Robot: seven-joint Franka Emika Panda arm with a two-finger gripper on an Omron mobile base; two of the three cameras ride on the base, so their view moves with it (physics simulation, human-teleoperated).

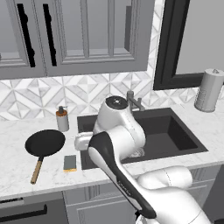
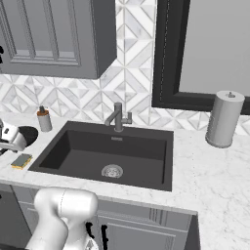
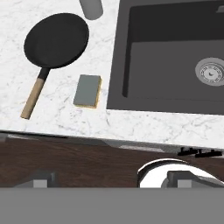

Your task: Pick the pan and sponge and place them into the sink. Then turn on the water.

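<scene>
The gripper [image 3: 111,178] hangs high above the counter's front edge with its two dark fingertips [image 3: 41,178] spread wide apart and nothing between them; from the hand view it looks straight down on the marble counter [image 3: 144,127] and the dark floor in front of it. The frying pan [image 1: 45,142] lies flat on the counter to the left of the sink [image 1: 183,139], its long wooden handle [image 1: 36,170] pointing toward the counter's front edge and stopping short of it. The sponge [image 1: 69,162], grey-green face up over a yellow layer, lies between the pan's handle and the sink's left rim, near the rim but not touching it, with a strip of bare marble on each side. Behind the pan, close to the tiled backsplash, stands the soap dispenser [image 1: 62,119], just beside the sink's back left corner. The sink basin is dark and bare down to its round metal drain [image 2: 112,171]. The faucet [image 2: 117,116] rises at the middle of the back rim, its angular spout reaching over the basin. To the right of the sink the counter runs open up to a paper towel roll [image 2: 223,118] standing upright near the wall. In the left base view the arm's white links cross in front of the sink's left half.
</scene>
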